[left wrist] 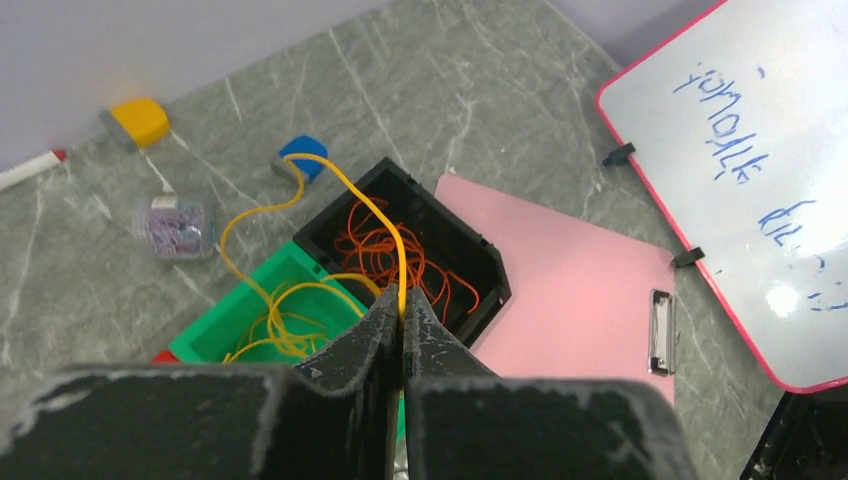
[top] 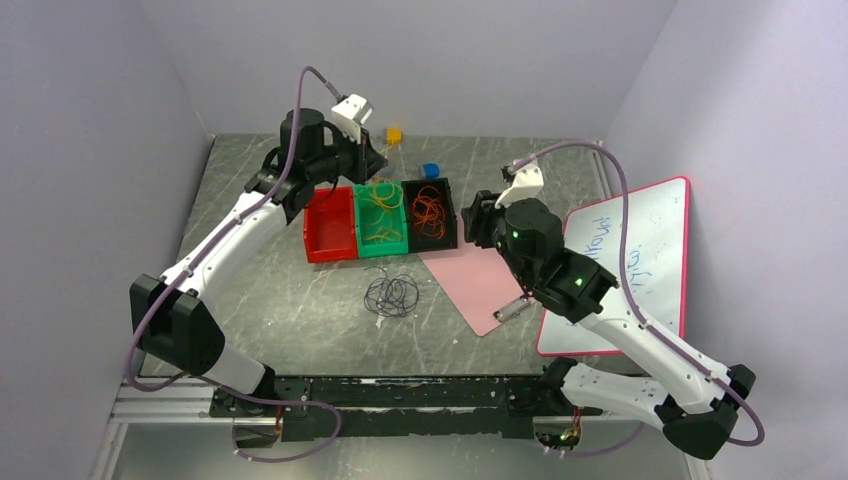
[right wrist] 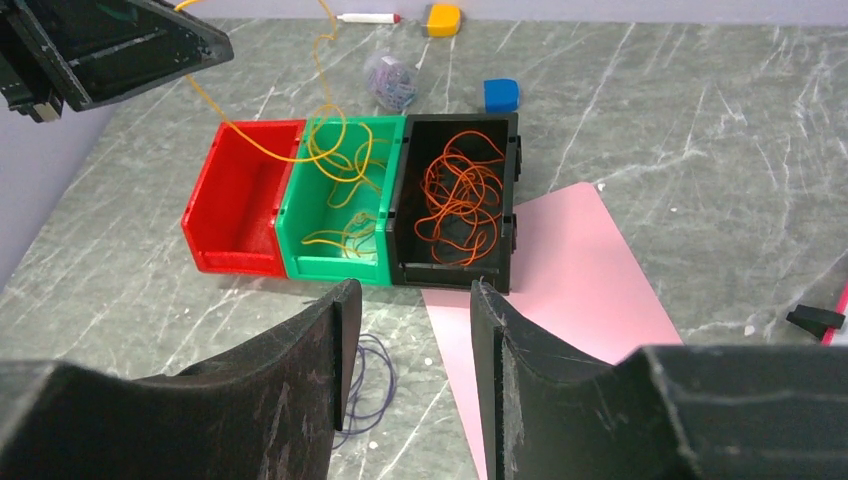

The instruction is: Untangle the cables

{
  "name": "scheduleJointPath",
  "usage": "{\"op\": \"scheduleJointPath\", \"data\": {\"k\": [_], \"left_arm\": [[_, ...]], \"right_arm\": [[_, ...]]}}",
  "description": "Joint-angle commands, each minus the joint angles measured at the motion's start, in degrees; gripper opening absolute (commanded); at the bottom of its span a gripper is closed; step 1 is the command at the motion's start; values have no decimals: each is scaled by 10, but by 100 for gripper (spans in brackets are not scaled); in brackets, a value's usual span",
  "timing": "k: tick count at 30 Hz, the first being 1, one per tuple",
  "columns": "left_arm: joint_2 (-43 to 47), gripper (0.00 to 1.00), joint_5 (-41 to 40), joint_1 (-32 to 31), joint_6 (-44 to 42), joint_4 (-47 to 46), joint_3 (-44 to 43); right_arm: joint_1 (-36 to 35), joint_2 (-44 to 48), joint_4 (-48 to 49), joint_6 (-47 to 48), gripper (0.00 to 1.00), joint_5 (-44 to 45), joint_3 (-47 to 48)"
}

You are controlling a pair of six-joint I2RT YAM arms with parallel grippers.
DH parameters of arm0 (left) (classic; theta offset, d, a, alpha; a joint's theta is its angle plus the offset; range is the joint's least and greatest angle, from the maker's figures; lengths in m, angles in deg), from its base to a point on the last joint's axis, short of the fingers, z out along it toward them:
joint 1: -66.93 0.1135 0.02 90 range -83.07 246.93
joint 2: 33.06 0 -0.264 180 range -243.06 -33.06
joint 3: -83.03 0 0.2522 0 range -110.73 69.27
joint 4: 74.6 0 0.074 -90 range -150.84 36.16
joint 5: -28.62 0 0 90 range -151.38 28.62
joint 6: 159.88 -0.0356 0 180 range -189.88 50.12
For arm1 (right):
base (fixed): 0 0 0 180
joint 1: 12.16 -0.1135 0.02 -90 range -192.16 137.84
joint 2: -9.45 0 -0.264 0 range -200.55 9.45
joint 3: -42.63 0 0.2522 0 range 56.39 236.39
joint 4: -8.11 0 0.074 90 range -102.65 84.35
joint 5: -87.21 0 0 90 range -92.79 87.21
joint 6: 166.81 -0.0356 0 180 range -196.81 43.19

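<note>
Left wrist view: the left gripper (left wrist: pixel 402 308) is clenched on a yellow cable (left wrist: pixel 390 220) rising from the green bin (left wrist: pixel 215 330) near the tabletop's far edge. Sorting looks underway; next, I judge, lower and release it there. The right gripper (right wrist: pixel 412 300) hangs open, empty; dark cables (top: pixel 391 295) lie mid-table.

The grey marbled worktop (top: pixel 260 300) carries a red bin (top: pixel 328 232), a green bin (top: pixel 382 250) and a black bin (top: pixel 432 245) in a touching row. The dark purple-blue cables (top: pixel 391 294) lie toward the near edge, beside a pink clipboard (top: pixel 480 285). A whiteboard (top: pixel 640 250) lies along the right edge.
</note>
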Motion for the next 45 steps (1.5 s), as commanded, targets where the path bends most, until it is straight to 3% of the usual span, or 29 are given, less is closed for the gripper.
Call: {"op": "scheduleJointPath", "data": {"k": [1,8,20,45], "left_arm": [[17,7,-16,6,7,-10,29],[28,7,-18,6,17,1,69],[41,7,-120,6,13,35,83],[-107,7,-66,3,36,73,55]], "right_arm": [[-3,-4,10,-7,48,2,-12],[-3,-12,18,-10,48,-4,-18],[-2,-22,25,-15,48,-16,-23],[-3,-25,30,-19,48,-14,-39]]}}
